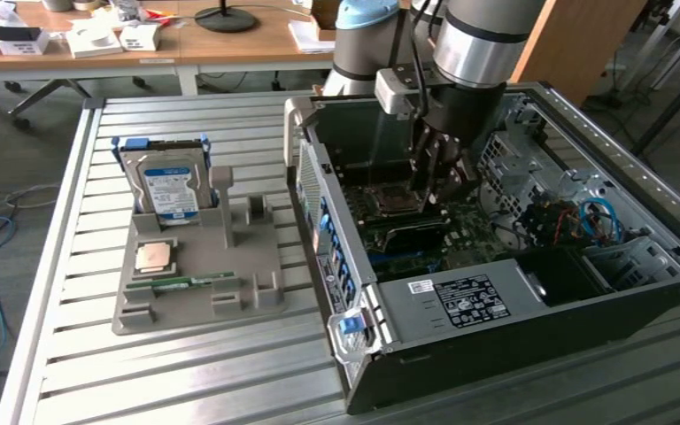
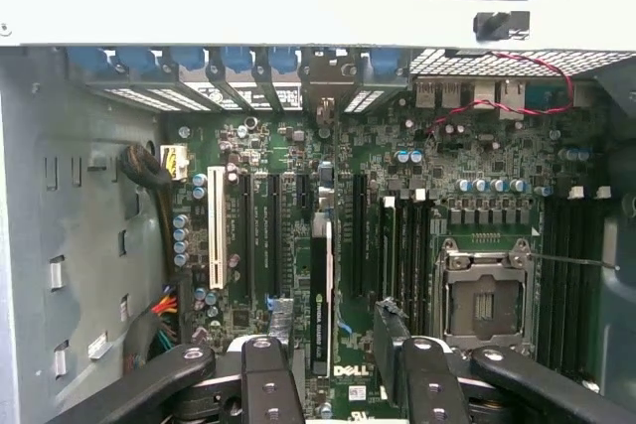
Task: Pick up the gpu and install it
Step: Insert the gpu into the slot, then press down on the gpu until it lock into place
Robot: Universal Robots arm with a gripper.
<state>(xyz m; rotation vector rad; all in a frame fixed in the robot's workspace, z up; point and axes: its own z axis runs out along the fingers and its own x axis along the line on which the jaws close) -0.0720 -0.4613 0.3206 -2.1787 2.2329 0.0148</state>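
Hovering inside the open dark-grey computer case (image 1: 482, 354), my tool (image 2: 336, 369) has its black fingers (image 2: 266, 384) spread apart with nothing between them. In the wrist view the thin, dark rectangular gpu card (image 2: 321, 290) stands edge-on in one of the long expansion slots of the green motherboard (image 2: 467, 156), directly ahead of the gap between my fingertips. Its far end lines up with the metal bracket opening at the rear wall of the case, among the row of blue slot latches (image 2: 189, 59).

Judging by that, the pick-up is done and the card is already in its slot: it stands upright and straight, and I am not gripping it. Whether it is pressed fully home I cannot tell, because the contact edge is hidden by the card itself and by the slot.

In the exterior view, my tool (image 1: 441, 181) hangs low over the middle of the board, just beside the square silver processor socket (image 1: 390, 200). On the ribbed aluminium desk (image 1: 139, 372), the grey moulded parts holder (image 1: 187, 305) holds the silver hard drive with the blue-white label (image 1: 173, 188), a square processor chip (image 1: 155, 256) and the slim green memory stick (image 1: 181, 283). Its upright slot (image 1: 231, 212) beside the hard drive stands vacant, which fits the card having gone into the case.
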